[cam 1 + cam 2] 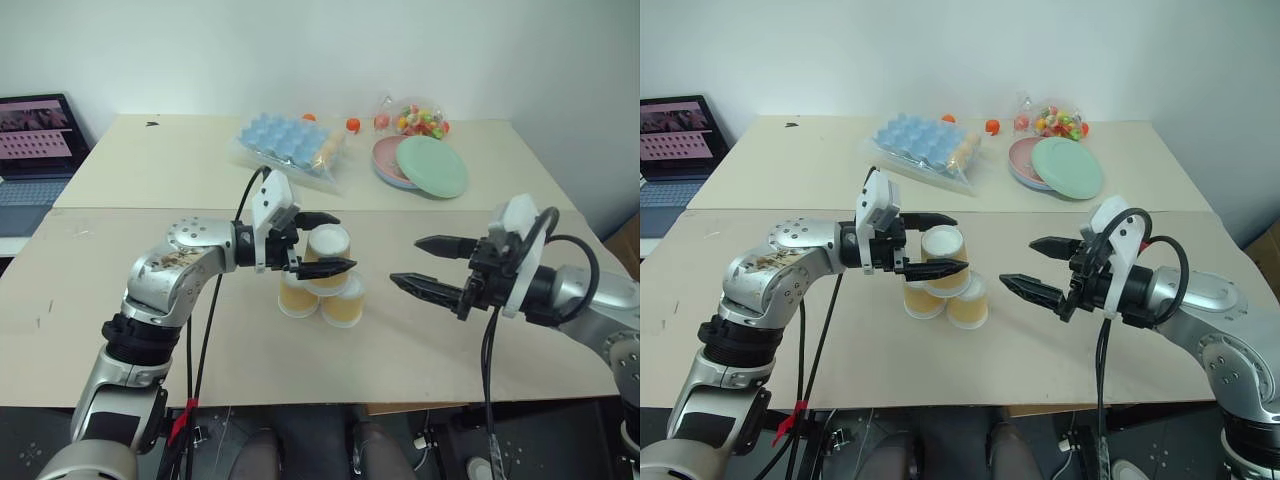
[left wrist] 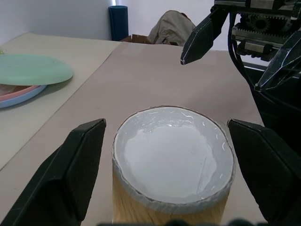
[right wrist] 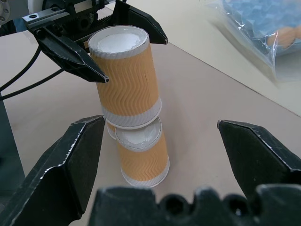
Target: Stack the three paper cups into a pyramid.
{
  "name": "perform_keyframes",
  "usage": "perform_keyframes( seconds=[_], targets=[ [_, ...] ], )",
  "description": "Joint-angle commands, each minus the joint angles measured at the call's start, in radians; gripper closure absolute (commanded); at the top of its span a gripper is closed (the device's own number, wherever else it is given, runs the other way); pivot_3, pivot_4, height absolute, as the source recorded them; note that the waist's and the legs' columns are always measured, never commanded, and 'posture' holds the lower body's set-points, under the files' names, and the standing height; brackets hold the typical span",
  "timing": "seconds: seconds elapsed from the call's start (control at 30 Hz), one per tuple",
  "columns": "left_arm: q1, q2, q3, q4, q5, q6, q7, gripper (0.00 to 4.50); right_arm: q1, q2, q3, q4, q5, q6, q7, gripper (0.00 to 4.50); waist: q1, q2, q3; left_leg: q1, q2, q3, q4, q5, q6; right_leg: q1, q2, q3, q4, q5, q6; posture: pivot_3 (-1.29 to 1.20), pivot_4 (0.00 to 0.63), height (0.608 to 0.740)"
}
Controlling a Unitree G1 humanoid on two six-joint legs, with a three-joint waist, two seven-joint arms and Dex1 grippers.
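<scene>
the pyramid [image 1: 322,285] stands built on the table [image 1: 420,340]: two cups [image 1: 945,300] upside down side by side, the top cup [image 1: 328,255] set across them. the left gripper [image 1: 318,243] straddles that top cup with jaws parted and clear of its sides, so this looks like the release. the right gripper [image 1: 432,265] waits open, well apart on the far side of the stack. next, the left should draw straight back without nudging. no readable writing or labels.
</scene>
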Motion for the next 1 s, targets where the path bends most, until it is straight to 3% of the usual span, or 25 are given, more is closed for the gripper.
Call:
perform_keyframes(
  seconds=[0.03,0.63,0.9,1.0],
  targets=[
    [-0.035,-0.009,0.022,-0.013,-0.011,-0.007,0.004,0.06,-0.025,-0.012,-0.016,-0.009,-0.004,-0.026,0.003,0.0,0.0,0.0,0.0,0.0,0.0,0.0,0.0,0.0,0.0,0.0,0.0,0.0,0.0,0.0,0.0,0.0,0.15,0.74],
    [-0.183,-0.007,0.087,-0.019,-0.067,0.051,0.031,0.06,-0.031,-0.01,-0.016,0.006,-0.018,-0.032,0.017,0.0,0.0,0.0,0.0,0.0,0.0,0.0,0.0,0.0,0.0,0.0,0.0,0.0,0.0,0.0,0.0,0.0,0.15,0.74],
    [-0.254,-0.007,0.187,0.009,-0.134,0.131,0.107,0.06,-0.011,-0.021,-0.05,0.014,-0.026,-0.035,0.024,0.0,-0.001,0.0,0.0,0.0,0.0,0.0,0.001,0.0,0.0,0.0,0.0,0.0,0.0,0.0,0.0,0.0,0.15,0.74],
    [-0.238,0.04,0.212,-0.027,-0.162,0.175,0.099,0.06,-0.006,-0.022,-0.083,0.022,-0.019,-0.037,0.018,0.0,-0.003,0.0,0.0,0.0,0.0,0.0,0.0,0.0,0.0,0.0,0.0,0.0,0.0,0.0,0.0,0.0,0.15,0.74]
  ],
)
